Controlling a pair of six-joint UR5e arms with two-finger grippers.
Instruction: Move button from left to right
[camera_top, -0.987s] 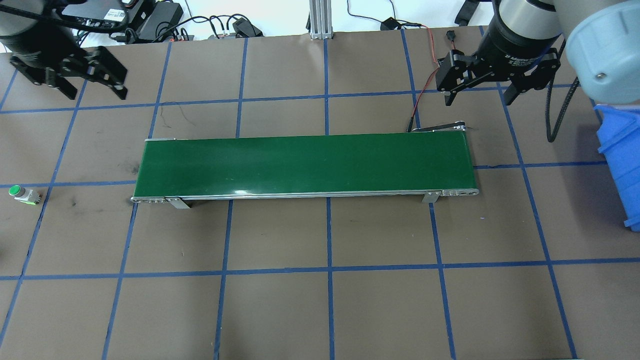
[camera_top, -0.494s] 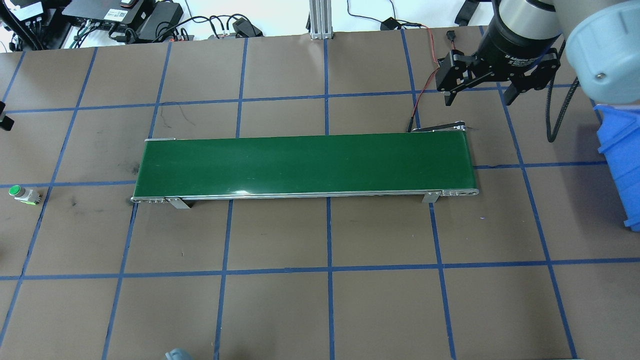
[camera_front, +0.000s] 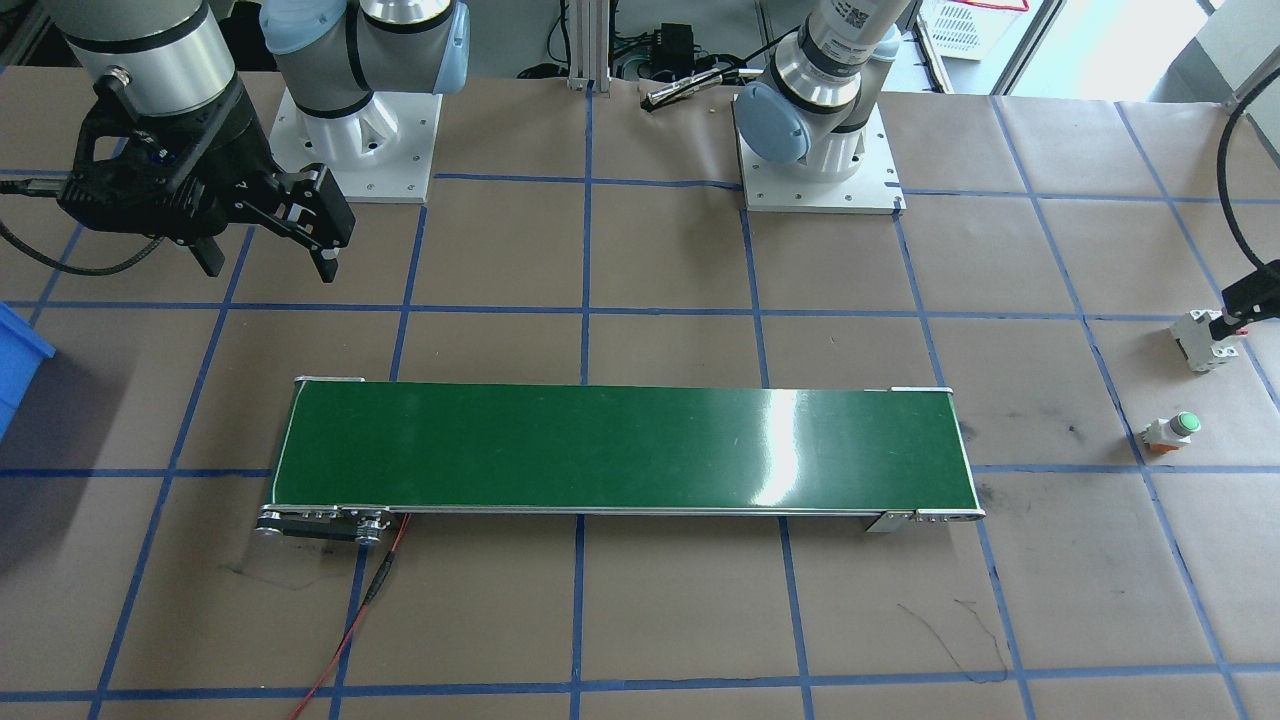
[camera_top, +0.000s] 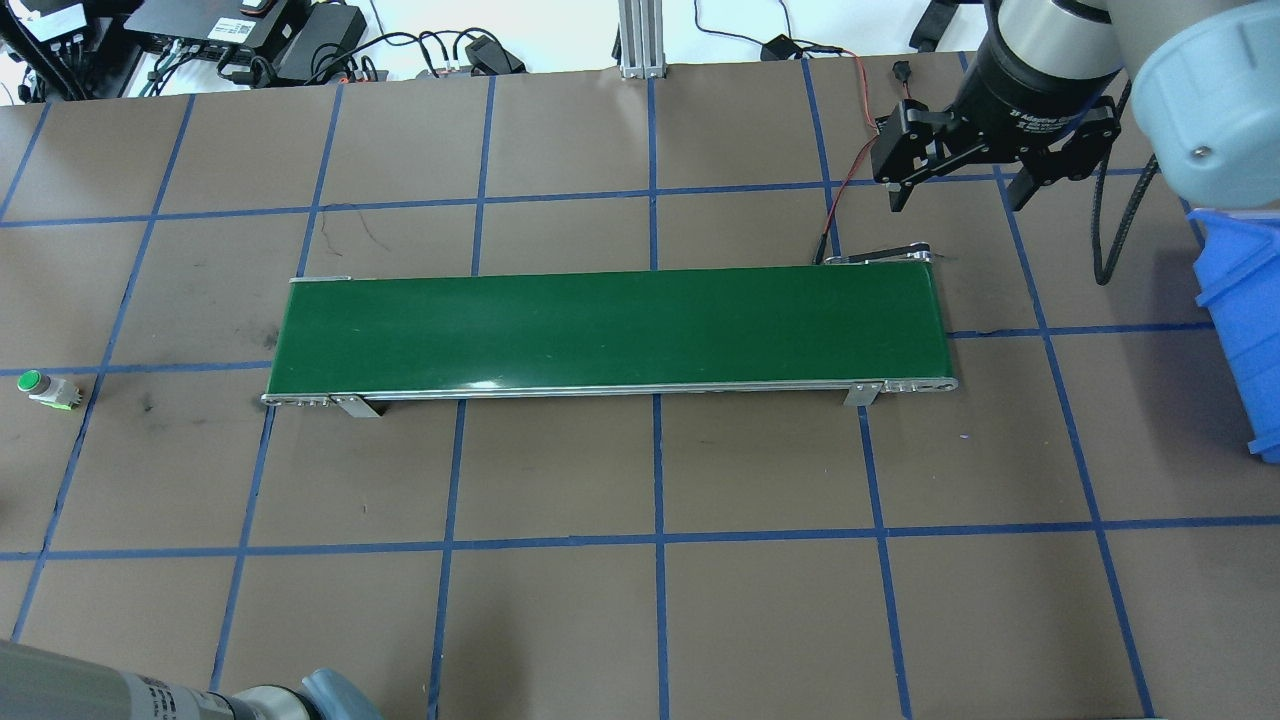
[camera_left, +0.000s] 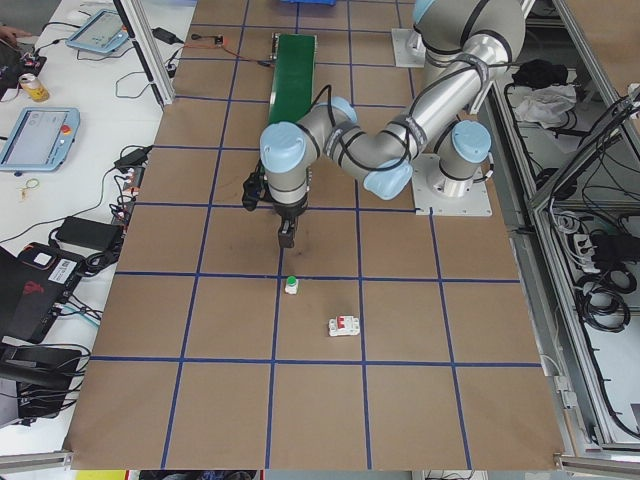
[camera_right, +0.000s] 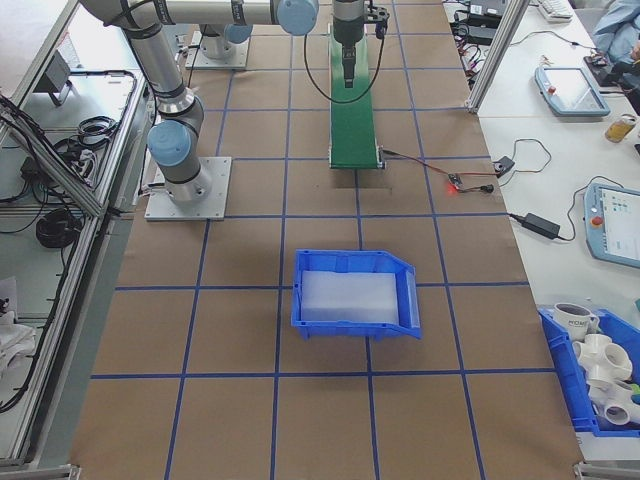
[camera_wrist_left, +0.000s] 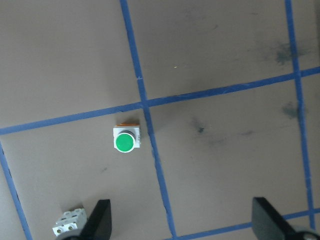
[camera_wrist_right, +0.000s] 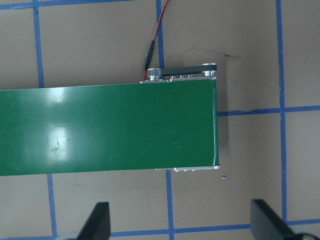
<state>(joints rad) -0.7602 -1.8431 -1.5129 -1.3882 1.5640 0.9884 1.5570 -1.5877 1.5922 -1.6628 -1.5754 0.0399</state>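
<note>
Left gripper (camera_wrist_left: 180, 222): jaws standing wide, nothing between them; both fingertips (camera_wrist_left: 100, 215) are showing at the bottom edge of the wrist view, looking straight down on the paper. Right gripper (camera_top: 955, 188): jaws also spread wide and empty, hanging beyond the belt's right end.

The button (camera_wrist_left: 125, 142) is sitting green cap up on the brown table (camera_top: 560, 600), just beside a crossing of blue tape lines, at the robot's far left and well apart from the conveyor belt (camera_top: 610, 330). The circuit breaker (camera_left: 343, 326) is lying near it, apart, farther from the belt.

Change over the last second: the left gripper has been leaving the far left corner of the overhead view, where it was hovering a second ago, and is now swinging out past that view's left edge toward the button; the arm's elbow is now creeping in at the bottom left. The right arm is holding its place. The button is not shifting.

Reading: the approach is underway, no grasp yet. The left gripper is still needing to centre over the cap and descend.
</note>
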